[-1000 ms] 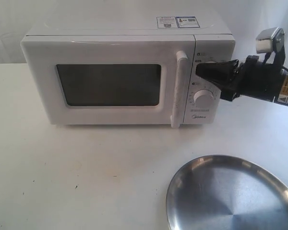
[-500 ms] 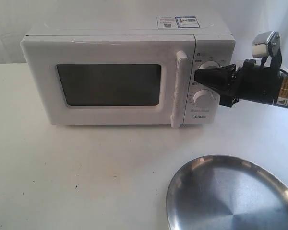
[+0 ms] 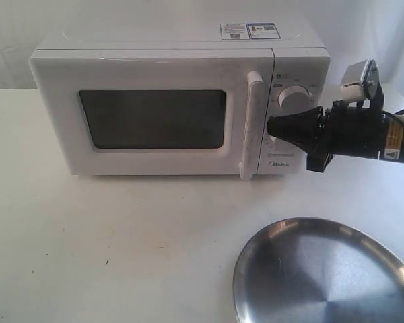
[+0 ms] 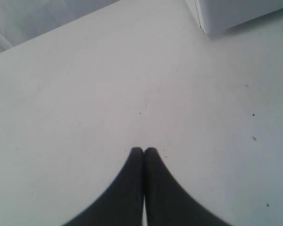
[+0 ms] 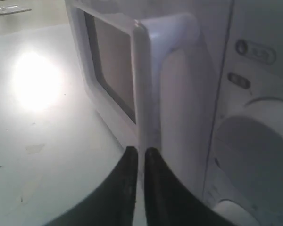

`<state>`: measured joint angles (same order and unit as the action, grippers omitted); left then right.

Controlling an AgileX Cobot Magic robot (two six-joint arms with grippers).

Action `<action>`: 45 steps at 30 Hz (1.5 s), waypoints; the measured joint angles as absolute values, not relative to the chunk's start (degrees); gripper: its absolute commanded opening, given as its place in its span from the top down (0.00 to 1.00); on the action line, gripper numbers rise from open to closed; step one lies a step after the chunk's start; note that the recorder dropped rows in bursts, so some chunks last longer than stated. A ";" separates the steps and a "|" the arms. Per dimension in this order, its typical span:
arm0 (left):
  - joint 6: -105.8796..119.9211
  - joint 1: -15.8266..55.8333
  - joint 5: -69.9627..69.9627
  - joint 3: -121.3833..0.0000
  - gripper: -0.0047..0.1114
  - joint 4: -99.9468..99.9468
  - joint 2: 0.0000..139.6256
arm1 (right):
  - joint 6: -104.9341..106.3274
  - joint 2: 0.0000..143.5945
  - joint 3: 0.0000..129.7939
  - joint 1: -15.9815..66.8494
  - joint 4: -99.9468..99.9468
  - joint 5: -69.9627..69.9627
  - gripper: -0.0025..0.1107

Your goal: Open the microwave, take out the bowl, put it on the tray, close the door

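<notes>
Door: sitting shut. Hovering right gripper just beside handle — jaws nearly together, gripping nothing. Holding left gripper above table — jaws pressed together, empty.

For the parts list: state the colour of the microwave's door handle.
The handle is white; exterior view shows it best.

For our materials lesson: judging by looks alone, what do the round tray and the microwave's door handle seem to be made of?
Tray: probably steel, brushed and shiny; it is grey with streaked, fan-shaped reflections. Door handle: likely moulded plastic, smooth white with a soft gloss and rounded ends.
</notes>
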<state>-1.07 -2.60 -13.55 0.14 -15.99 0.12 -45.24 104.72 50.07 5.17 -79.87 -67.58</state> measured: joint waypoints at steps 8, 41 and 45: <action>-1.07 -2.60 -13.55 0.14 0.96 -15.99 0.12 | -36.68 109.51 50.07 8.25 -72.89 -67.79 0.34; -1.07 -2.60 -13.55 0.14 0.96 -15.99 0.12 | -28.48 110.41 52.21 17.37 -71.06 -60.52 0.98; -1.07 -2.60 -13.55 0.14 0.96 -15.99 0.12 | -28.48 109.35 52.33 18.73 -72.13 -56.44 0.98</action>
